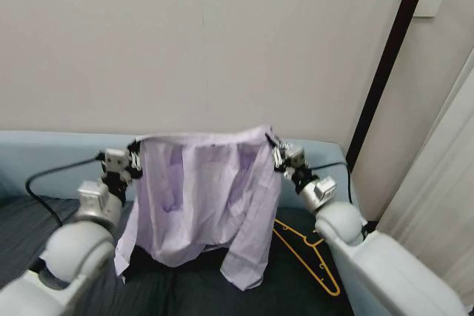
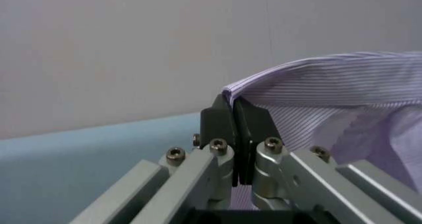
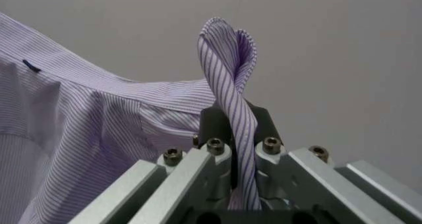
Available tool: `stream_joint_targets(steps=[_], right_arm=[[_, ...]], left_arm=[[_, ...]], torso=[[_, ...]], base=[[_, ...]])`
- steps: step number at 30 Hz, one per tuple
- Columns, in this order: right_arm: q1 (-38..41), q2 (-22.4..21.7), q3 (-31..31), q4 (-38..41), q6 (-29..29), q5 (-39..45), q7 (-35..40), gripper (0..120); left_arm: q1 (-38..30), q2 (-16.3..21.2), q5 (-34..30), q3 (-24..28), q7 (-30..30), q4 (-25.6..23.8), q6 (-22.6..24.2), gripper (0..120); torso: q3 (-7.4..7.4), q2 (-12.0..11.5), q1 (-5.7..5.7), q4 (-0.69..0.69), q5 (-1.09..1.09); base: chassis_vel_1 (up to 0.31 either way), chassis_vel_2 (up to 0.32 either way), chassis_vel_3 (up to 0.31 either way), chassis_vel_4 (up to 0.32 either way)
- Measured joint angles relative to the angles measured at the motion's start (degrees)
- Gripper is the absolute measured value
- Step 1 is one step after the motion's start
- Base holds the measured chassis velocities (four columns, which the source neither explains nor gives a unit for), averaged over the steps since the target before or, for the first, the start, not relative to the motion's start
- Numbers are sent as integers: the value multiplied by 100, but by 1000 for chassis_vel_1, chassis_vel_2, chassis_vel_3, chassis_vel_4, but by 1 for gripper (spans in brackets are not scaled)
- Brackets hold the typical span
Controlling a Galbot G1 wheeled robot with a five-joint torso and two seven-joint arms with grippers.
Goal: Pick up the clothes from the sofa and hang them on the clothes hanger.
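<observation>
A pale purple striped shirt (image 1: 204,190) hangs spread in the air above the dark sofa seat (image 1: 44,220), held up by its two top corners. My left gripper (image 1: 135,155) is shut on the shirt's left corner; in the left wrist view the fabric edge (image 2: 310,80) is pinched between the black pads (image 2: 218,122). My right gripper (image 1: 275,150) is shut on the right corner, and a fold of cloth (image 3: 228,61) loops up out of its fingers (image 3: 212,122). An orange clothes hanger (image 1: 307,253) lies on the sofa, below my right arm.
A plain wall (image 1: 185,42) rises behind the light blue sofa back (image 1: 44,155). A dark vertical post (image 1: 385,64) stands at the right, with pale panels beyond it. A black cable (image 1: 44,183) loops beside my left arm.
</observation>
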Motion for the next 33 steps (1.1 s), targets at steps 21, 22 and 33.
stream_joint_targets(steps=[21,22,33], right_arm=[[-1251,-36,319,-553,-488,1075,334,39],[-1251,-36,319,-553,-488,1075,334,39],[-1375,152,741,-1897,-765,772,-293,79]], left_arm=[[-38,-233,728,201,194,307,-241,0],[-38,-233,728,201,194,307,-241,0],[3,93,744,440,223,413,-281,0]], torso=[[0,0,0,-3,2],[0,0,0,-3,2],[0,0,0,-2,2]], base=[[0,0,0,0],[0,0,0,0],[0,0,0,0]])
